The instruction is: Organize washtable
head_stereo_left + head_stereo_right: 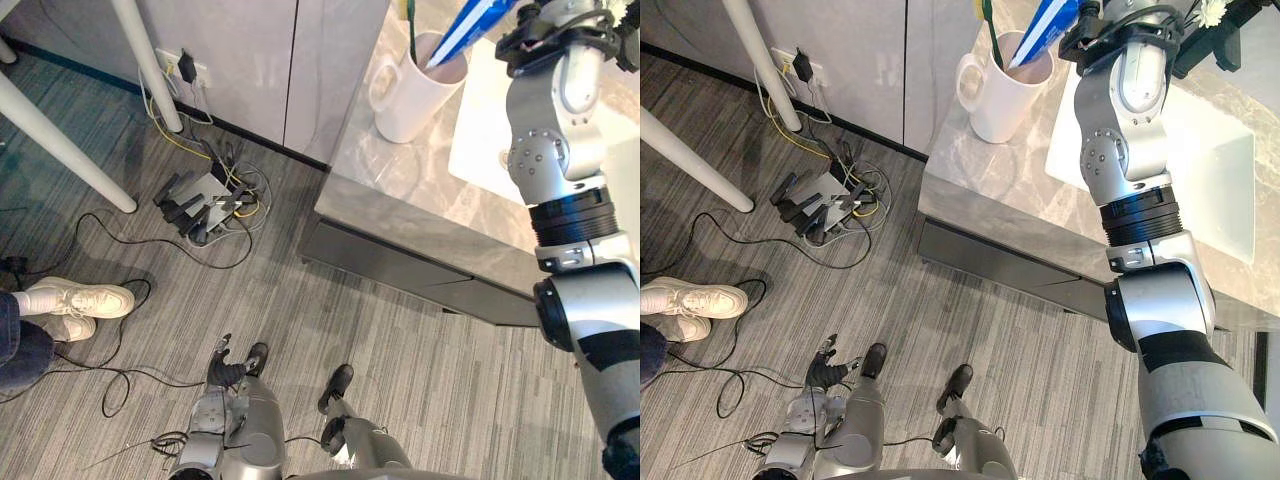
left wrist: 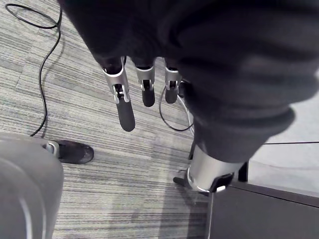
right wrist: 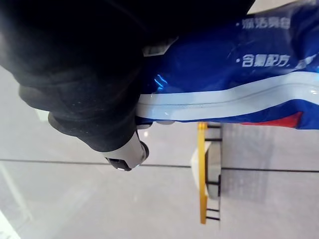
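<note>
A white mug stands near the left corner of the grey marble washtable, with a green-handled toothbrush in it. My right hand reaches over the table and is shut on a blue toothpaste tube, whose lower end points into the mug's mouth. In the right wrist view the tube lies across my right hand, blue with a white stripe. My left hand hangs low beside me over the floor, its fingers straight and holding nothing.
A white basin is set into the table right of the mug. On the carpet to the left lie a router with tangled cables, white table legs and a person's white shoes.
</note>
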